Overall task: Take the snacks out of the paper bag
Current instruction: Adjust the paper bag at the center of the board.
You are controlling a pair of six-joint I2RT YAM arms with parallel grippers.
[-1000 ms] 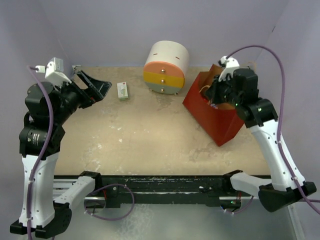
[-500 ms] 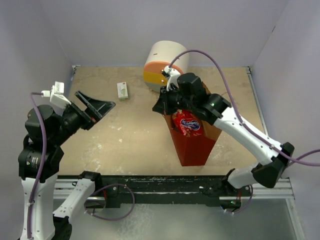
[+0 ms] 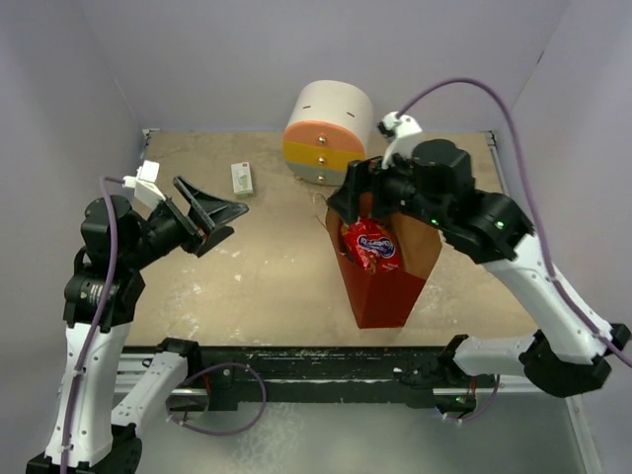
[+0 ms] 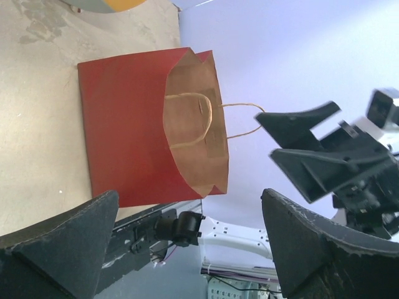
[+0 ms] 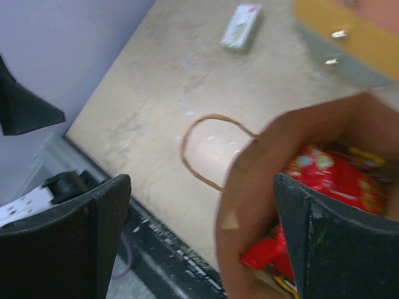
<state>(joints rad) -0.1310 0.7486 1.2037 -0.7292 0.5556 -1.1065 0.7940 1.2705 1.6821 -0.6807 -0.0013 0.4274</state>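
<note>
Right jaws newly apart over bag (image 3: pixel 380 296)

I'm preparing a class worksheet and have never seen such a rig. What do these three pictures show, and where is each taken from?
This is a robot: two arms bolted at the near edge of a table, each ending in a two-finger gripper. The wide picture looks down from above and behind. The other two come from wrist cameras, so the dark shapes at their edges are that arm's own fingers. On the table are a red paper bag, open, with a red chip bag inside, a round drawer unit and a small box. The right gripper hovers open over the bag's mouth; the left gripper is open, off to the side. Neither holds anything.
</note>
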